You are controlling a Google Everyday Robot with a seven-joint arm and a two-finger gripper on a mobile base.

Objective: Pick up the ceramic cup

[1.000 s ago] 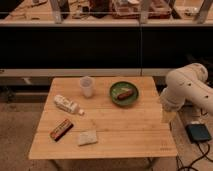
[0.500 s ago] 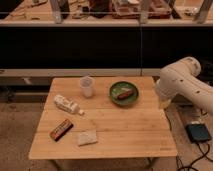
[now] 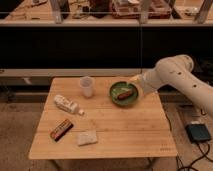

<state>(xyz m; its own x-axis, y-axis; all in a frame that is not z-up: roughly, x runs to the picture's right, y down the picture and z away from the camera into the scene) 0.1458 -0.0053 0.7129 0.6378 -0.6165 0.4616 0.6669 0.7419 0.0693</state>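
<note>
The ceramic cup (image 3: 87, 86) is pale, upright and stands on the wooden table (image 3: 130, 130) at the back, left of the middle. My white arm (image 3: 175, 75) reaches in from the right. Its gripper (image 3: 134, 80) hangs over the back right edge of a green bowl (image 3: 116, 97), well to the right of the cup and not touching it.
The green bowl holds a brown piece of food (image 3: 125, 93). A white bottle (image 3: 66, 104) lies on its side at the left. A dark snack bar (image 3: 61, 129) and a pale packet (image 3: 87, 137) lie near the front left. A black device (image 3: 199, 132) sits on the floor at the right.
My arm has swung leftward from beside the table's right edge to over the green bowl, closer to the cup. The objects on the table have not moved.
</note>
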